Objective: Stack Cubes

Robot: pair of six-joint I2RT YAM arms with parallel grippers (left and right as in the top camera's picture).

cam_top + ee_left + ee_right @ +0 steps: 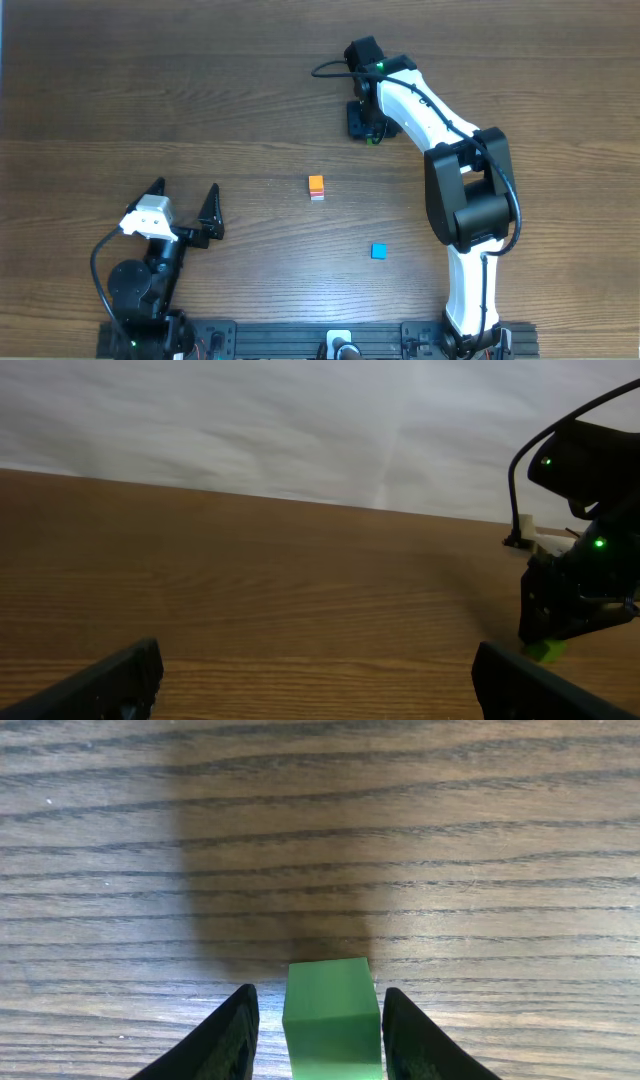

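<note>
On the worktop's [200, 100] far side: green cube [332, 1010] between the right jaws, parted slightly, a gap on each side. Left jaws wide, idle near base. Best closed squarely on 2 flat faces, centred, then lifted straight toward the orange cube [316, 183] mid-worktop.

The right arm [440, 115] is stretching out to the far side of the worktop [150, 80], its right pincer [315, 1020] pointing down, fingers parted. The left arm [150, 275] is sitting folded at the worktop's near edge, left pincer [183, 200] gaping wide.
</note>
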